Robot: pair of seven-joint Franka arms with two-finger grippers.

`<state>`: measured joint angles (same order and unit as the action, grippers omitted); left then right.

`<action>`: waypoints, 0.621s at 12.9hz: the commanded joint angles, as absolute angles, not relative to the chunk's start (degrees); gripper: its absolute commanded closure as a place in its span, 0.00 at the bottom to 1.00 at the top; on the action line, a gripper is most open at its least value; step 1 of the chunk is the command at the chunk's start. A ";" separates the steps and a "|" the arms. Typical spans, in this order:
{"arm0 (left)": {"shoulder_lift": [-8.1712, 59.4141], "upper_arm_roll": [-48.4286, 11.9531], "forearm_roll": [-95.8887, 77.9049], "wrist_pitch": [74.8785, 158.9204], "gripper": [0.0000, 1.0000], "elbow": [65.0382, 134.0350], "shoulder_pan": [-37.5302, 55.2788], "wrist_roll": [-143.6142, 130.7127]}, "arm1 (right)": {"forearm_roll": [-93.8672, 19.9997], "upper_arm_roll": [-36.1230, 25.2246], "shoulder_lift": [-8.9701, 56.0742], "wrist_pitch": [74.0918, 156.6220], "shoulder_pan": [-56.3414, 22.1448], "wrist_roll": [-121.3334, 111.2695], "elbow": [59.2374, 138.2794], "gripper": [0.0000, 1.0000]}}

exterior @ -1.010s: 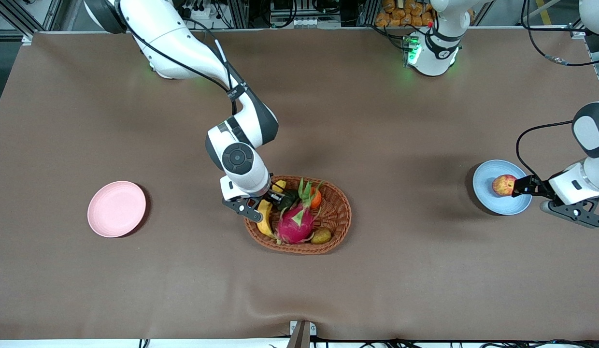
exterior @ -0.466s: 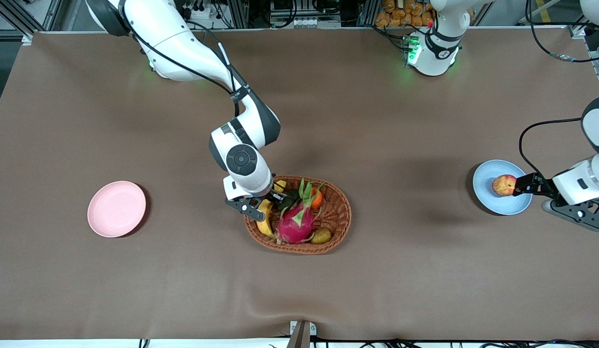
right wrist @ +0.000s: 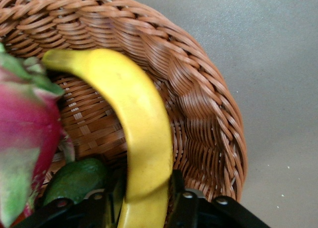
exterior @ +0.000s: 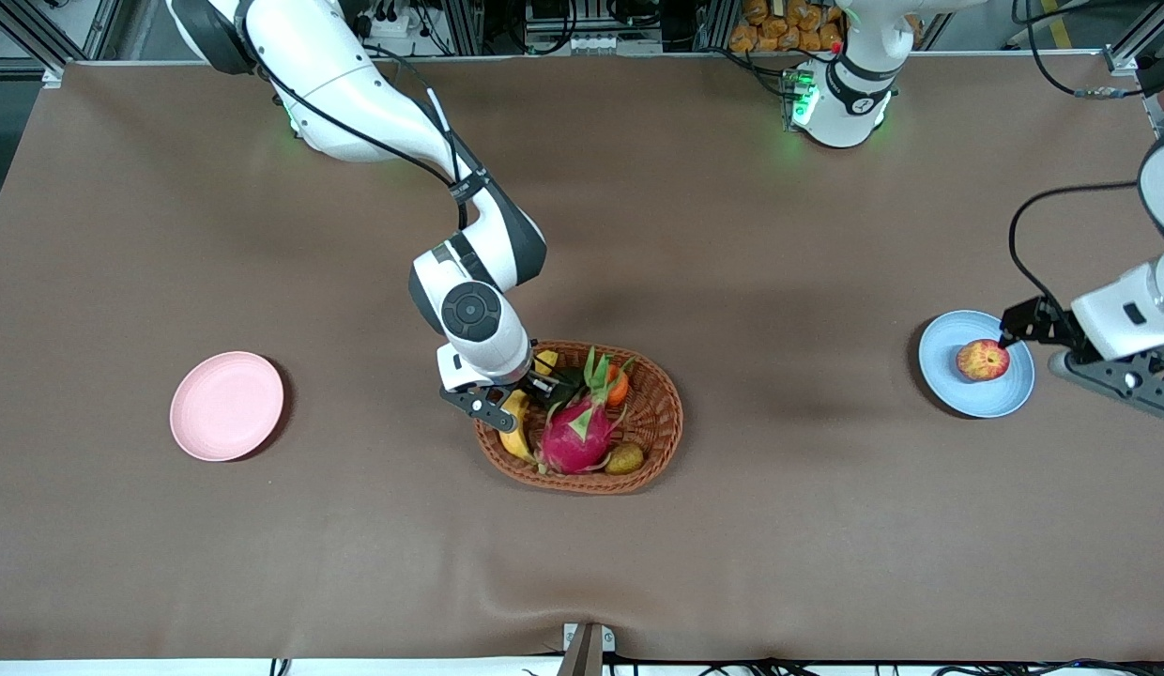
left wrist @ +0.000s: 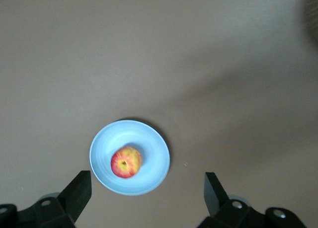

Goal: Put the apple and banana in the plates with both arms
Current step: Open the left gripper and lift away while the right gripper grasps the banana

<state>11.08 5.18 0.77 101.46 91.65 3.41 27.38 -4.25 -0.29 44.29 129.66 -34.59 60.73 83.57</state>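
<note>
From the front camera we see the right arm (exterior: 394,122) come down from its base, bend at the elbow and point its wrist steeply into the basket (exterior: 652,418) at the middle of the table (exterior: 357,545). Its right gripper (exterior: 518,399) sits at the basket's end toward the right arm, over the banana (exterior: 514,427), which lies along that rim beside the dragon fruit (exterior: 574,437). An orange fruit (exterior: 617,385) and a brownish pear (exterior: 625,458) share the basket. The pink plate (exterior: 227,406) lies bare toward the right arm's end. Toward the left arm's end, the apple (exterior: 982,360) rests on the blue plate (exterior: 967,399). The left arm (exterior: 1131,314) reaches in from the table's edge, and the left gripper (exterior: 1014,336) is over the plate's rim, clear of the apple.

In the left wrist view we look straight down on the blue plate (left wrist: 149,176) with the apple (left wrist: 125,162) in it. The two fingers (left wrist: 77,193) stand wide apart at either side, well above the plate, holding nothing.

In the right wrist view the banana (right wrist: 141,133) curves against the basket's woven wall (right wrist: 208,109). The right gripper (right wrist: 145,200) has its fingers (right wrist: 176,188) on both sides of the banana near one end, closing but not yet clamped on it. The dragon fruit (right wrist: 25,128) and a dark green fruit (right wrist: 77,181) lie beside it.
</note>
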 commanded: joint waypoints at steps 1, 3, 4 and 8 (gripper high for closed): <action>6.08 7.12 0.35 95.38 0.00 92.72 5.62 23.92 | -3.78 -0.09 45.53 129.73 -34.72 61.27 81.74 0.88; 1.87 7.21 0.35 92.47 0.00 95.08 5.54 23.12 | -3.60 -0.09 44.57 129.11 -34.28 60.73 81.74 0.94; 0.37 7.47 0.44 92.29 0.00 95.45 5.28 23.03 | -3.69 -0.09 43.86 128.42 -33.93 60.73 81.74 0.94; -7.28 7.47 1.32 88.51 0.00 98.78 4.31 20.05 | -4.30 0.00 40.35 115.27 -31.29 57.84 76.92 0.92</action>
